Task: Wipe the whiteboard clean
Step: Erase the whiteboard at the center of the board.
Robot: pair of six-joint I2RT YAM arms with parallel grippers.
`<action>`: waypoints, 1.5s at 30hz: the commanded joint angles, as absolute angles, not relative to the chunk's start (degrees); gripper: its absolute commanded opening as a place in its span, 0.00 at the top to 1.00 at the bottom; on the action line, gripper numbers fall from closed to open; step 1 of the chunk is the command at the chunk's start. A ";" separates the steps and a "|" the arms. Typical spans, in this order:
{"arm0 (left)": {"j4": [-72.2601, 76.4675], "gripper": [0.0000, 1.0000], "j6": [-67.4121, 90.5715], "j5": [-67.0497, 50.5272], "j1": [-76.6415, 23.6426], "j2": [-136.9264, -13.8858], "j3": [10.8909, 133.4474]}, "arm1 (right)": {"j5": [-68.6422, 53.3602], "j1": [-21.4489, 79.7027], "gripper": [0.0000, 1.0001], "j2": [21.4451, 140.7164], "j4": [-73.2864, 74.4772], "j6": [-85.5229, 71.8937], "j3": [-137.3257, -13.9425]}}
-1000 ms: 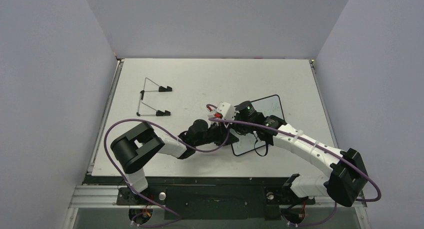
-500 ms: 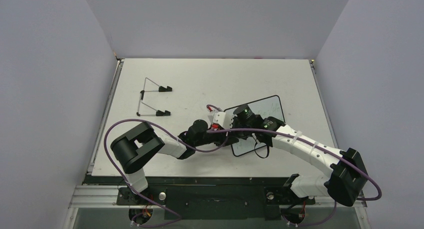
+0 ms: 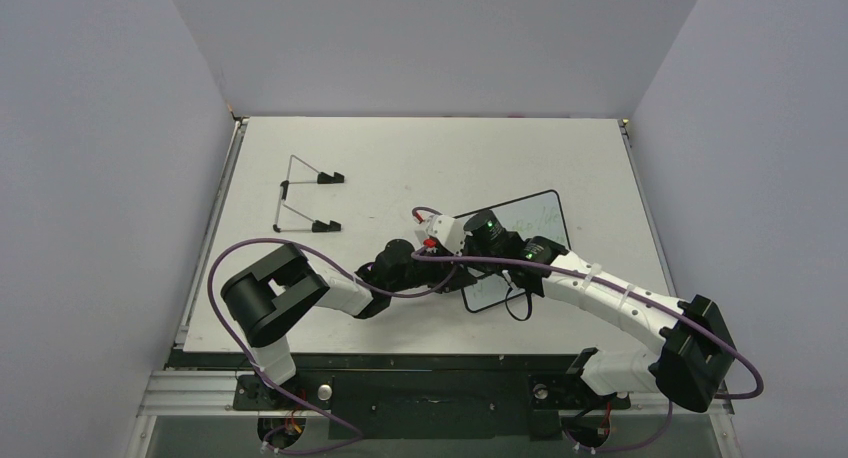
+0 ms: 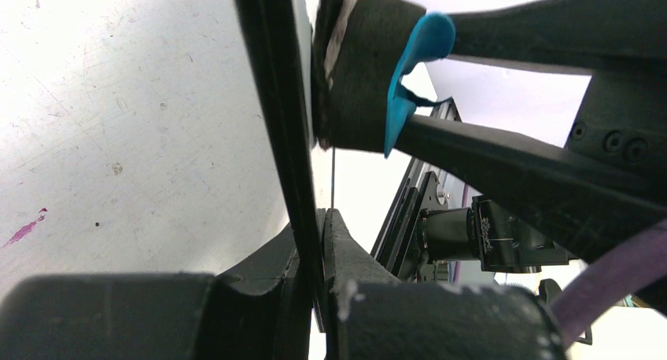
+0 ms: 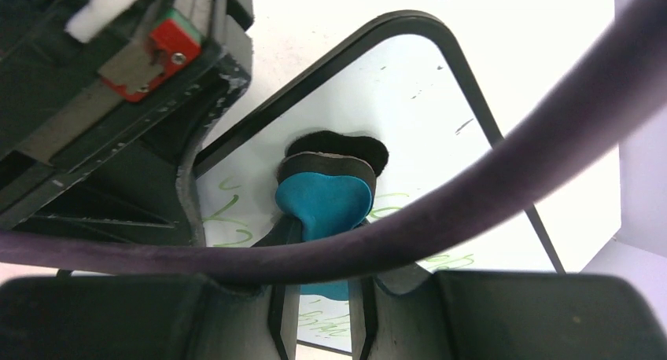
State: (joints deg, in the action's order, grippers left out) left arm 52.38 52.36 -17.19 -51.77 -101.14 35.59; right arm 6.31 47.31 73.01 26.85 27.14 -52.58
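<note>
Gripping whiteboard rim — left end effector clamped | right end effector pinching eraser against face

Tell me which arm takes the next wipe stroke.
Right. The right gripper holds the eraser on the whiteboard, next to green writing. The left gripper is clamped on the board's edge, steadying it.
</note>
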 commanded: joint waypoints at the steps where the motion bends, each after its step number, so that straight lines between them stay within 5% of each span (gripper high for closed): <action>1: 57.12 1.00 49.92 -20.74 -52.34 -100.51 35.42 | 9.14 46.79 1.00 73.22 23.98 26.27 -52.33; 8: 57.13 1.00 50.07 -21.08 -52.21 -100.22 35.35 | -4.18 49.04 1.00 73.66 32.23 34.77 -52.66; 30: 56.69 1.00 50.01 -22.86 -51.12 -99.51 34.93 | 10.74 47.76 1.00 73.13 25.55 31.11 -51.60; 38: 57.98 1.00 51.25 -23.67 -50.44 -100.08 34.89 | -3.70 49.31 1.00 72.70 33.31 38.22 -51.50; 45: 58.80 1.00 52.05 -24.04 -50.19 -99.84 34.25 | -3.24 51.21 1.00 73.66 34.40 39.96 -51.27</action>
